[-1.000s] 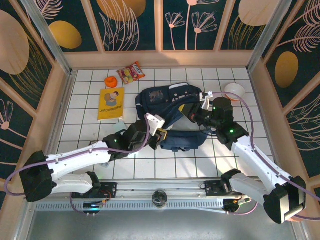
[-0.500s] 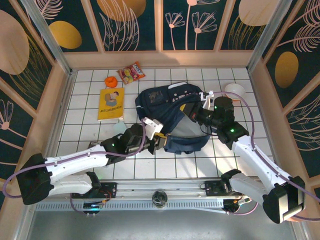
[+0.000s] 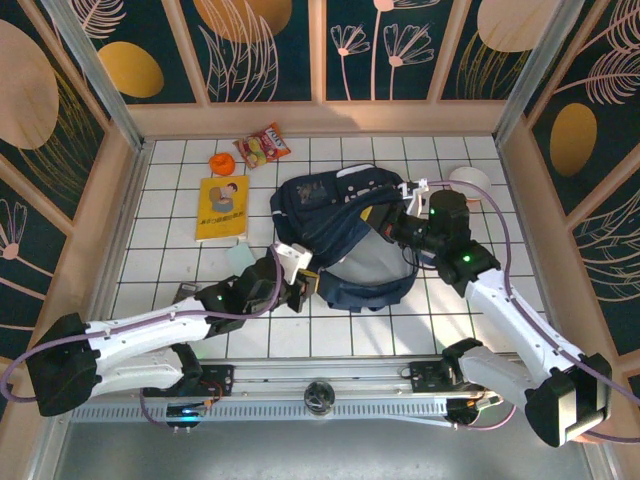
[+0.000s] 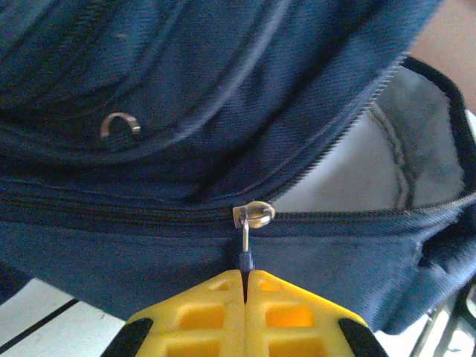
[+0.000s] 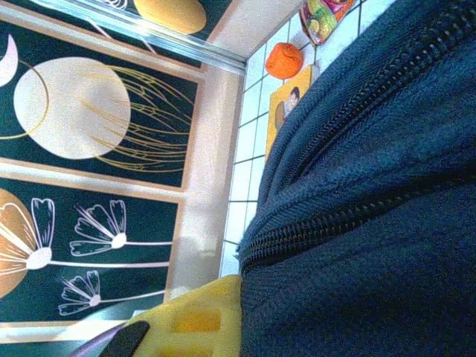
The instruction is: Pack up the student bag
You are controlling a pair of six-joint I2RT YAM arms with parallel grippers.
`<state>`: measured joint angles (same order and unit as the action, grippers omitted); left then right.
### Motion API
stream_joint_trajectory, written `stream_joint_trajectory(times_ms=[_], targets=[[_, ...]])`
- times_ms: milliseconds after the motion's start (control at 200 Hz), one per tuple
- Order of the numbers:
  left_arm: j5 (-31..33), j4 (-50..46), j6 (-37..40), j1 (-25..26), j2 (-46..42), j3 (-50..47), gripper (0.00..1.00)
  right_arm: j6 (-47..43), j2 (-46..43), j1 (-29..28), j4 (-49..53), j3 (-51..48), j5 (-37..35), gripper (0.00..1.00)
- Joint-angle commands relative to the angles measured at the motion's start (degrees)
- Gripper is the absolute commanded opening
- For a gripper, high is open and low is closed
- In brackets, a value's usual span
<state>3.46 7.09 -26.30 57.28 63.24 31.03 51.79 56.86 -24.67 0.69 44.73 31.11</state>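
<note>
Student bag [image 3: 335, 215], one, lies on the tiled table [image 3: 170, 270]. Left of it are one yellow book [image 3: 222, 208], one orange ball [image 3: 222, 162] and one snack packet [image 3: 262, 147]. The left gripper [image 4: 244, 274] pinches its zipper pull [image 4: 245, 256]. The right gripper [image 3: 386, 226] is closed on its edge, with one finger hidden. On the right, one white bowl [image 3: 472, 183] is partly covered.

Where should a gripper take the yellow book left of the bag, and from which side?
Probably the yellow book's left long edge, coming low from the bare tiles on that side: it lies flat, the student bag flanks its right, the orange item its far end.
</note>
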Motion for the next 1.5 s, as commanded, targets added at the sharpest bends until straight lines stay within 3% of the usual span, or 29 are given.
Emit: stream_joint_trajectory(times_ms=[0, 215, 540, 701, 896, 1221, 1496], targets=[[4.41, 0.21, -1.93, -3.23, -1.09, -1.64, 0.00, -2.30, -1.09, 0.51, -4.27, 4.61, 2.72, 0.00], [6.54, 5.33, 1.08, -12.96, 0.97, -3.83, 0.00, -2.88, -2.11, 0.77, -3.63, 6.39, 6.33, 0.00], [3.10, 15.26, 6.25, -26.77, 15.46, 1.44, 0.00, -2.51, -2.79, 1.15, -3.51, 9.18, 7.91, 0.00], [1.58, 17.64, 7.66, -30.56, 23.41, 7.23, 0.00, -1.57, -3.42, 1.20, -4.19, 7.62, 7.34, 0.00], [-1.40, 17.73, 7.31, -31.46, 27.17, 12.22, 0.00, -1.27, -3.86, 1.15, -3.46, 6.98, 4.75, 0.00], [-14.31, 14.34, 5.82, -31.27, 12.77, 5.90, 0.46, -1.65, -2.20, 1.23, -3.51, 4.87, -3.31, 0.00], [-15.52, 8.88, 1.21, -31.26, 2.00, 3.69, 0.54, -0.18, -0.09, 1.28, -11.94, -1.39, -9.77, 0.00]])
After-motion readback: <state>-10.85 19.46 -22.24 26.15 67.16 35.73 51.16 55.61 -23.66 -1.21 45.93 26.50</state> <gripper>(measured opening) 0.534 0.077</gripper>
